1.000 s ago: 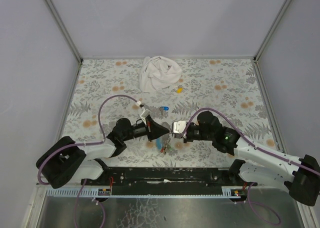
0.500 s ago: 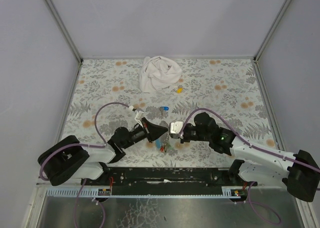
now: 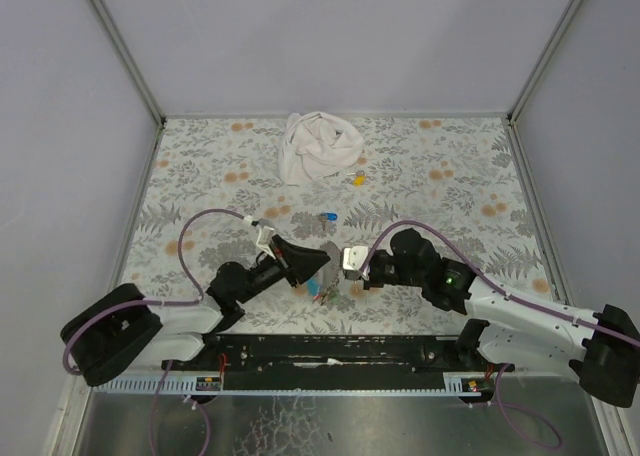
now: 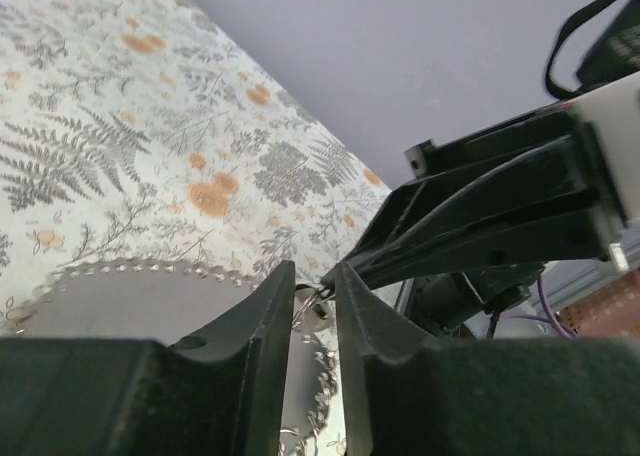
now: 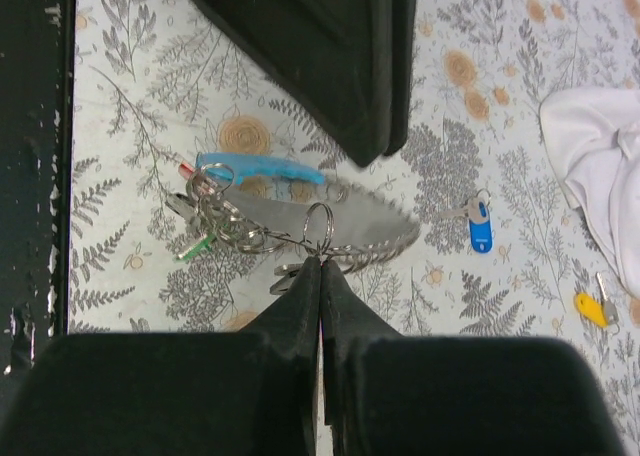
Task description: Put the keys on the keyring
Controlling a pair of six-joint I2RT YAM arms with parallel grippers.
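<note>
The keyring's thin metal ring (image 5: 319, 226) is pinched in my shut right gripper (image 5: 321, 263). Its grey strap (image 5: 300, 214) with a blue inner side hangs in the air, in the top view between both grippers (image 3: 326, 279). A bunch of rings with a green-capped key (image 5: 197, 246) hangs on it at the left. A blue-capped key (image 5: 480, 224) lies loose on the table, further back in the top view (image 3: 327, 217). My left gripper (image 4: 315, 276) is slightly open, its tips close to the ring (image 4: 308, 304), facing the right gripper (image 3: 342, 266).
A crumpled white cloth (image 3: 318, 146) lies at the back of the floral tablecloth. A small yellow-capped key (image 3: 358, 179) lies beside it, also in the right wrist view (image 5: 592, 306). The black rail (image 3: 330, 348) runs along the near edge.
The left arm has drawn back and a little higher, its gripper tip shifting slightly left beside the ring. The right gripper has stayed shut on the ring, nearly still.
</note>
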